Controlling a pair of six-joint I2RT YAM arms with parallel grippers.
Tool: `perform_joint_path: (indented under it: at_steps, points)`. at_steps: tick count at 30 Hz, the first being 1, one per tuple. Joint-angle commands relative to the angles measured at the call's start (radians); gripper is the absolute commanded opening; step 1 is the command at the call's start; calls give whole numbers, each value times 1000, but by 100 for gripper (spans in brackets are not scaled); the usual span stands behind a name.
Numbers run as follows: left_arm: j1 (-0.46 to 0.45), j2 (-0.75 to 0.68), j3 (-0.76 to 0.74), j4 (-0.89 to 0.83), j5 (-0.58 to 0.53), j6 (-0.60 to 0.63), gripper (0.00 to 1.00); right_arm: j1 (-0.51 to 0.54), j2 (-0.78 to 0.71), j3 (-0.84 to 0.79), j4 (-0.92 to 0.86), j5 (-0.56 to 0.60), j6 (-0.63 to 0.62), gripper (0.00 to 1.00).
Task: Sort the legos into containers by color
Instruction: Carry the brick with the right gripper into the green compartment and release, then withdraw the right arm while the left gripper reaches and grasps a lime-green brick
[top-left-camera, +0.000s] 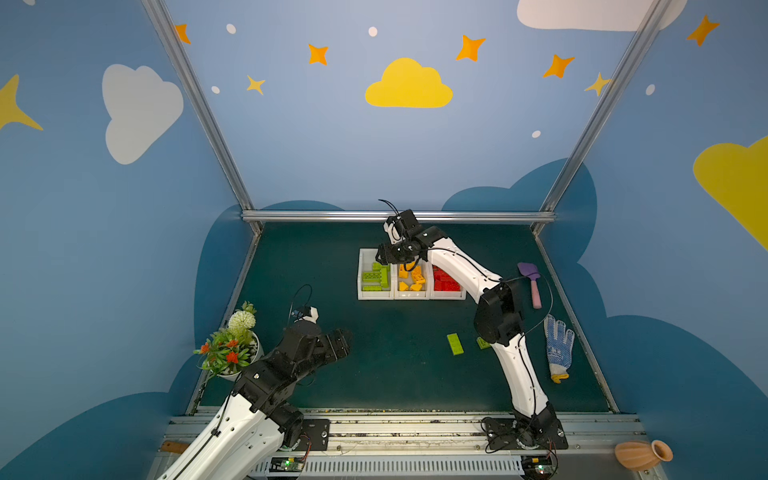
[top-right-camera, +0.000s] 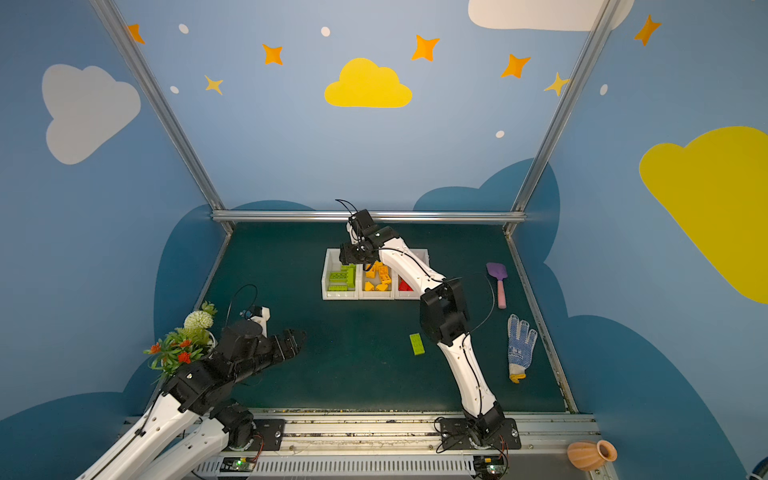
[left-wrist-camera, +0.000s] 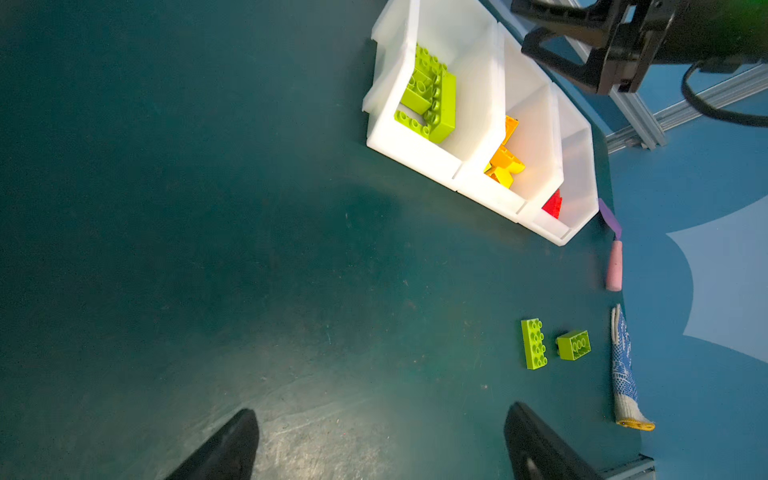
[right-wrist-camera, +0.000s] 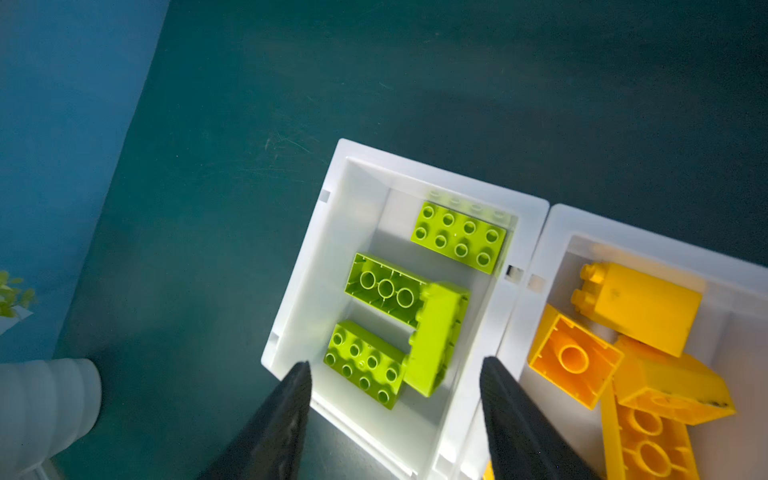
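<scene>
In a top view, three bins (top-left-camera: 376, 295) hold sorted bricks; two green legos (top-left-camera: 455, 344) lie on the worktop (top-left-camera: 374, 374) at five o'clock. Left wrist: left gripper (left-wrist-camera: 382, 409) spread, empty. Right wrist: right gripper (right-wrist-camera: 397, 361) parted, empty, above green bin (right-wrist-camera: 320, 257).

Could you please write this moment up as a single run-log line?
right end effector: open, empty, above green bin | left end effector: open, empty | unsorted: two long green bricks
</scene>
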Motion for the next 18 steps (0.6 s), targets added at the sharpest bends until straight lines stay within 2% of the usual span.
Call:
perform_joint_path:
  at_steps: [1,6,9,14,18]
  points:
    - [-52,64,9,65,-34,-23,92,-23,-164,-74,4,-46,-16,64]
    - [-201,220,31,169,-151,-55,92,-57,-436,-377,89,-25,-32,70]
    - [-272,349,60,252,-199,-81,92,-80,-589,-555,106,26,-34,74]
    - [-387,583,179,300,-307,-131,92,-156,-839,-806,108,85,-20,80]
    - [-446,752,287,315,-336,-180,93,-222,-1006,-982,127,106,30,82]
